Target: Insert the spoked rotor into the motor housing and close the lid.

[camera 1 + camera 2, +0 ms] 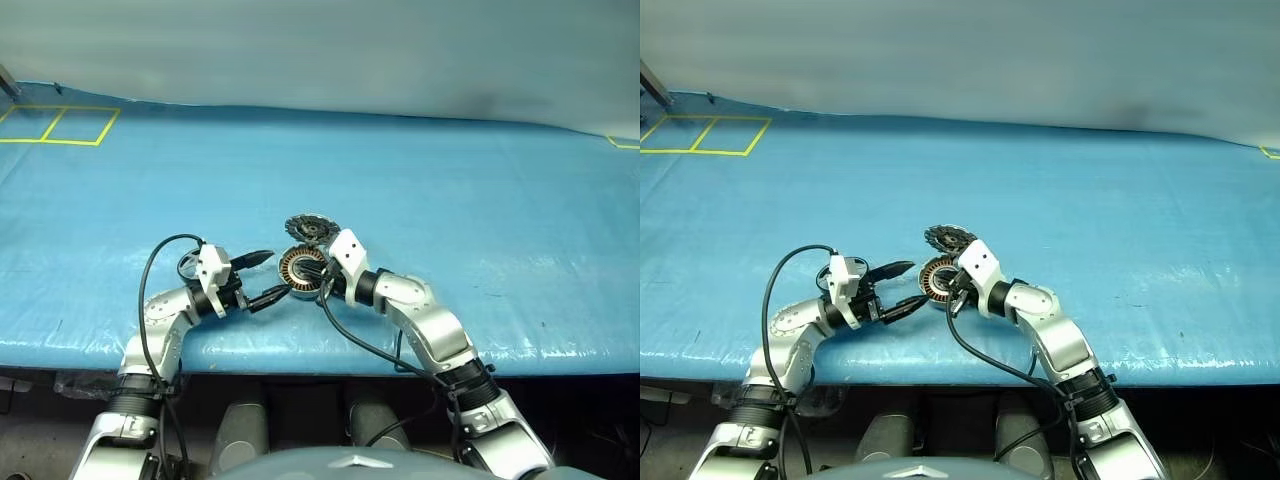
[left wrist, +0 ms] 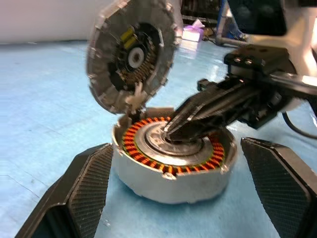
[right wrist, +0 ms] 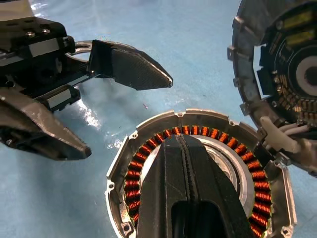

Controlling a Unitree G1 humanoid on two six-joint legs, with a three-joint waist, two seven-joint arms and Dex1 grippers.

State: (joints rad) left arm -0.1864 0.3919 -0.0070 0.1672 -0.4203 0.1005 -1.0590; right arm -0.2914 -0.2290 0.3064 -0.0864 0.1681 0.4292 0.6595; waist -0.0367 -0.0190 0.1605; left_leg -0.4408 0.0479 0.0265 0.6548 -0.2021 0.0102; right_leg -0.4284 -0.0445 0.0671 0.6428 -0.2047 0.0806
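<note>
From the head camera, the motor housing (image 1: 301, 270) sits on the blue table (image 1: 450, 200) near its front edge, its lid (image 1: 309, 229) swung up on the far side. The left gripper (image 1: 262, 276), fingers spread apart, waits just left of it; the right gripper (image 1: 318, 281) reaches in from the right. The left wrist camera shows copper windings ringing a pale hub. The right wrist camera shows the right gripper's fingers pressed together over that hub.
</note>
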